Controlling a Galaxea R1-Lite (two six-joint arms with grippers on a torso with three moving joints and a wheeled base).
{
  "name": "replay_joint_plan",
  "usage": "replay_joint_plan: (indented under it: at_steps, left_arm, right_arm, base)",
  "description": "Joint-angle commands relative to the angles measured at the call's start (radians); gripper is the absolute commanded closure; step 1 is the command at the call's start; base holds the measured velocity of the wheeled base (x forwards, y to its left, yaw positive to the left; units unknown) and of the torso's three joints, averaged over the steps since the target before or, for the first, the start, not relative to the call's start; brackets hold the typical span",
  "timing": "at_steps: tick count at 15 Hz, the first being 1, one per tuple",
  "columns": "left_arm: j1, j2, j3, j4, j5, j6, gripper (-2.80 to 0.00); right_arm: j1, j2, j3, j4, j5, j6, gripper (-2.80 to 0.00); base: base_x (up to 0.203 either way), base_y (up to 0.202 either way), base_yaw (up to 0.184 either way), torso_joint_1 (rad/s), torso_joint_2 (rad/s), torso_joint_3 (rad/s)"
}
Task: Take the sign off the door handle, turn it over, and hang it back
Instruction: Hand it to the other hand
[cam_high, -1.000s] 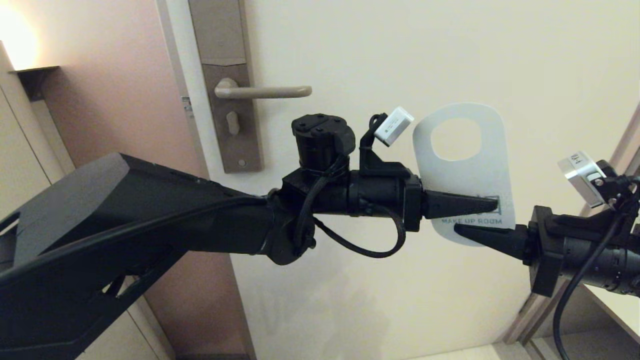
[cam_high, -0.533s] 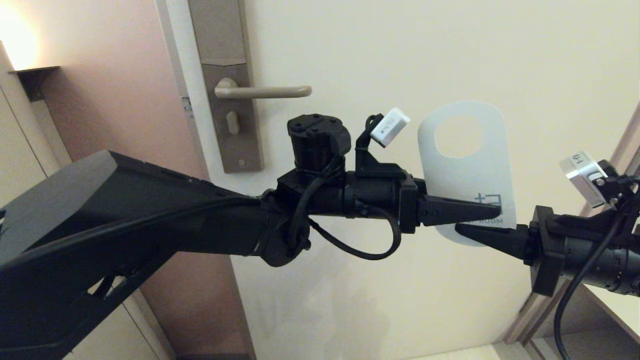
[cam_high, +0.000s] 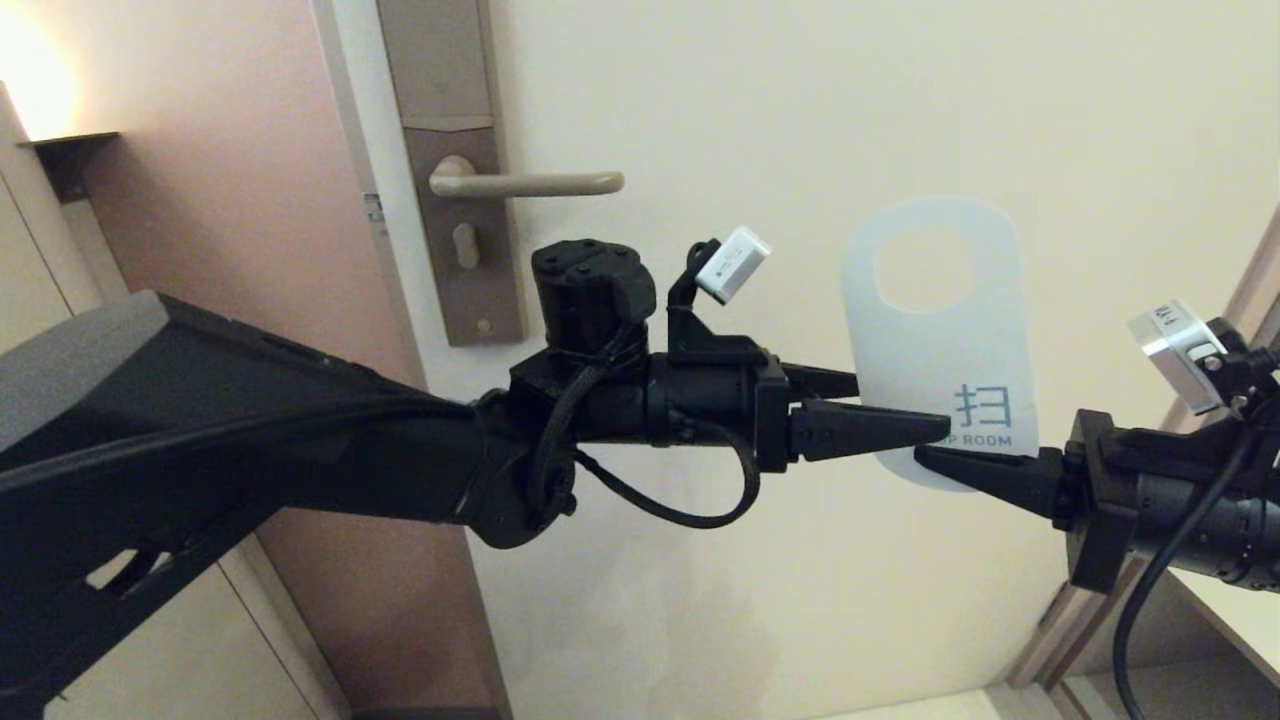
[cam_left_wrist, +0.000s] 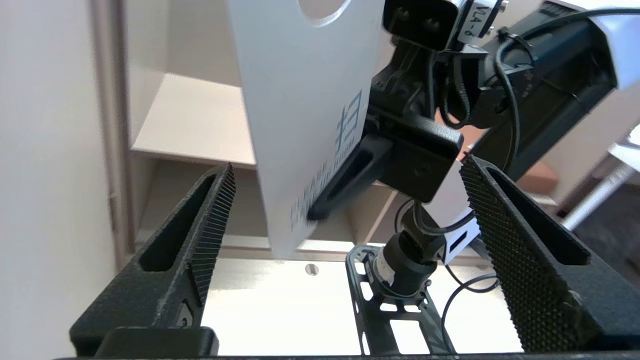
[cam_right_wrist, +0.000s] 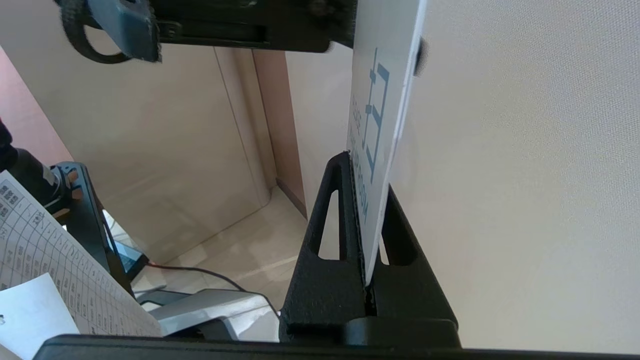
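Note:
The sign (cam_high: 940, 340) stands upright in front of the door, its white face with blue "MAKE UP ROOM" lettering towards me and its oval hole at the top. My right gripper (cam_high: 925, 455) is shut on its lower edge; this shows in the right wrist view, where the gripper (cam_right_wrist: 367, 175) pinches the sign (cam_right_wrist: 375, 125). My left gripper (cam_high: 900, 405) is open, its fingers either side of the sign's lower left edge without touching it. In the left wrist view the gripper (cam_left_wrist: 347, 165) stands wide apart around the sign (cam_left_wrist: 310, 125). The door handle (cam_high: 530, 183) is bare, up and to the left.
The handle's tall backplate (cam_high: 465, 230) sits near the door's left edge, beside a pinkish wall (cam_high: 230, 200). A door frame and shelf (cam_high: 1230, 600) stand at the lower right. A printed paper sheet (cam_right_wrist: 45, 280) shows in the right wrist view.
My left gripper has opened and drawn back a little to the left, still around the sign. The sign stays in my right gripper.

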Motion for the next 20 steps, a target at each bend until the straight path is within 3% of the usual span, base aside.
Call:
replay_joint_plan:
  at_steps: [1, 12, 13, 14, 18, 20]
  left_arm:
    - [0.008, -0.053, 0.049, -0.006, 0.007, -0.002, -2.8]
    - [0.049, -0.274, 0.322, -0.009, 0.054, 0.024, -2.8]
    - [0.05, -0.29, 0.346, -0.009, 0.072, 0.037, -2.56]
    - [0.05, -0.311, 0.367, -0.009, 0.086, 0.054, 0.0]
    - [0.051, -0.419, 0.466, -0.004, 0.122, 0.063, 0.0]
    - [0.051, -0.477, 0.51, 0.0, 0.221, 0.073, 0.0]
  right_arm:
    - [0.0, -0.001, -0.001, -0.004, 0.003, 0.0, 0.0]
    - [-0.001, 0.001, 0.0, -0.004, 0.003, -0.005, 0.0]
    - [-0.001, 0.001, 0.0, -0.004, 0.003, -0.005, 0.0]
    - [0.0, -0.001, 0.0, -0.004, 0.003, -0.005, 0.0]
    - [-0.001, -0.011, 0.006, -0.004, -0.002, -0.005, 0.0]
    - [-0.001, -0.029, 0.023, -0.004, -0.009, -0.005, 0.0]
  base:
    - [0.0, 0.0, 0.0, 0.0, 0.0, 0.0]
    - [0.0, 0.0, 0.0, 0.0, 0.0, 0.0]
    - [0.0, 0.0, 0.0, 0.0, 0.0, 0.0]
    - [0.0, 0.0, 0.0, 0.0, 0.0, 0.0]
    - [0.0, 0.0, 0.0, 0.0, 0.0, 0.0]
    - [0.0, 0.0, 0.0, 0.0, 0.0, 0.0]
